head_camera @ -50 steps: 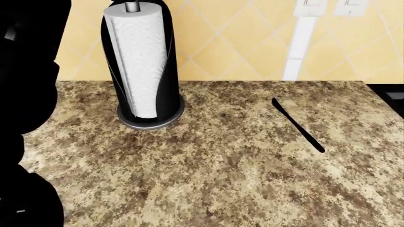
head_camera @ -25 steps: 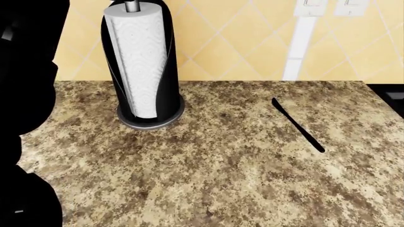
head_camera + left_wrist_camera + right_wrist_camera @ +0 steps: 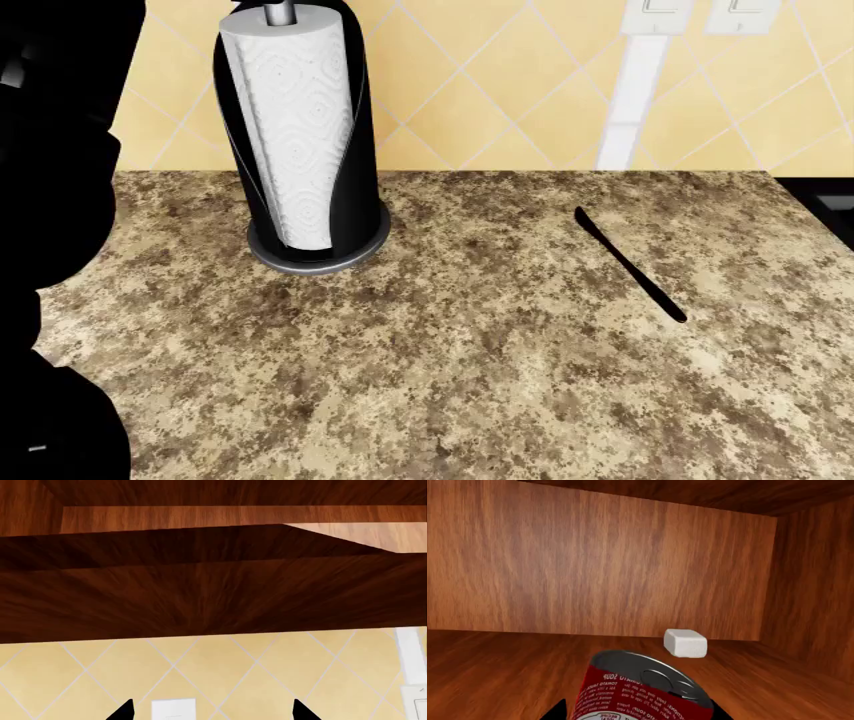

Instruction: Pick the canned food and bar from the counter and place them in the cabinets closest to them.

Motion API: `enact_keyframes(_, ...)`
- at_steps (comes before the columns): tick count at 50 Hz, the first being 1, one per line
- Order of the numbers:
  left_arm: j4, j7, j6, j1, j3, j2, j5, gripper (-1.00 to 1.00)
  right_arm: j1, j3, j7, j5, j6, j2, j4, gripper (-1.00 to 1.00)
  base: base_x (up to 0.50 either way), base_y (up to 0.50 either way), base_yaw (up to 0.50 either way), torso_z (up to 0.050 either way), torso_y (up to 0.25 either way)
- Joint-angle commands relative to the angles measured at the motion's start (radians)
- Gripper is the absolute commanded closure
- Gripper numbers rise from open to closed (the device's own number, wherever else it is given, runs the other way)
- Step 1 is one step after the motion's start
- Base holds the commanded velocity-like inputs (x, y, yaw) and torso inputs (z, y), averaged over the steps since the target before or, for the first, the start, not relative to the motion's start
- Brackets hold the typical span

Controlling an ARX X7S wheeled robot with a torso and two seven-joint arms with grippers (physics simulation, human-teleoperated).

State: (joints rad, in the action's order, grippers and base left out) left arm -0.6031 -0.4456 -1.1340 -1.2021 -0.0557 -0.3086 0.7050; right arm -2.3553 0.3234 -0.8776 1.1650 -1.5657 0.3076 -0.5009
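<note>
The canned food point(image 3: 640, 690), red with a silver top, sits tilted between the dark tips of my right gripper point(image 3: 637, 714), which is shut on it inside a wooden cabinet point(image 3: 594, 565). My left gripper point(image 3: 212, 715) is open and empty, its two tips far apart, raised in front of the yellow tiled wall just below a dark wooden cabinet underside point(image 3: 200, 590). In the head view the speckled counter point(image 3: 467, 360) lies below, with only my left arm point(image 3: 54, 150) showing as a black mass at the left. The bar is out of view.
A paper-towel roll in a black holder point(image 3: 296, 130) stands at the counter's back left. A thin black knife-like strip point(image 3: 630, 265) lies to the right. A small white cube point(image 3: 685, 643) rests on the cabinet floor behind the can. A white wall plate point(image 3: 173, 709) is on the tiles.
In the head view my left arm has drawn slightly further toward the left edge. The counter, roll and black strip have not moved.
</note>
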Motion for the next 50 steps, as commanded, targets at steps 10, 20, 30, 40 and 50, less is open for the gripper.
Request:
enact_keyframes(10, -0.005, -0.007, -0.001, -0.006, 0.004, -0.008, 0.016, -1.0, -0.001, -0.035, 0.195, -0.264, -0.005, -0.041, 0.097, -1.0, 0.0, 0.0, 0.0, 0.0, 0.0)
enact_keyframes(20, -0.014, -0.012, -0.009, -0.013, 0.016, -0.016, 0.031, -1.0, -0.001, -0.096, 0.729, -0.93, -0.005, -0.19, 0.19, -1.0, 0.0, 0.0, 0.0, 0.0, 0.0)
enact_keyframes(30, -0.015, -0.014, -0.005, -0.014, 0.012, -0.02, 0.034, -1.0, -0.001, -0.115, 1.252, -1.567, -0.002, -0.307, 0.22, -1.0, -0.02, 0.0, 0.0, 0.0, 0.0)
enact_keyframes(40, -0.014, -0.017, 0.002, -0.01, 0.01, -0.024, 0.035, -1.0, -0.001, -0.103, 1.289, -1.589, -0.004, -0.307, 0.201, -1.0, -0.47, 0.0, 0.0, 0.0, 0.0)
enact_keyframes(50, -0.016, -0.022, 0.004, -0.006, 0.007, -0.025, 0.039, -1.0, -0.001, -0.102, 1.325, -1.614, -0.005, -0.307, 0.203, -1.0, -0.5, 0.0, 0.0, 0.0, 0.0)
